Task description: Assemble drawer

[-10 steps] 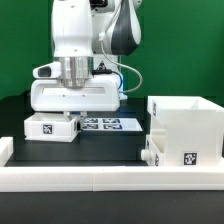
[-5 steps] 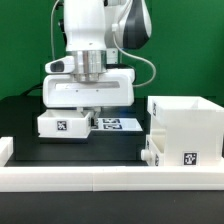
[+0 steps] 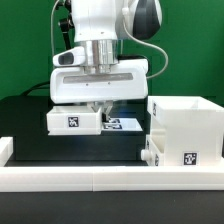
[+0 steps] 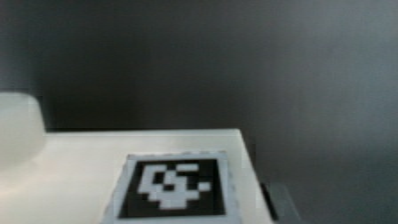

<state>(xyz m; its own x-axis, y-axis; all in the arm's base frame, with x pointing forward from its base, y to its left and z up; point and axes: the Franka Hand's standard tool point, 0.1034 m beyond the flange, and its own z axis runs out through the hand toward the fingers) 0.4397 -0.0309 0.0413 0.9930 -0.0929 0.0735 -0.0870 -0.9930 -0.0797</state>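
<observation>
- The arm (image 3: pixel 100 40) and the small tray (image 3: pixel 58 121) in its grip have shifted toward the exterior view's right since the earlier frame, closer to the tall casing (image 3: pixel 185 128).
- The jaws are clamped on the tray's end nearest the casing.
- The tray hangs over the black counter (image 3: pixel 22 112), partly covering the marker board (image 3: pixel 124 124).
- Only the exterior view shows the casing, standing upright behind the long rail (image 3: pixel 90 176).
- Only the wrist view shows the tray's white top close up, with a clear tag (image 4: pixel 175 188).
</observation>
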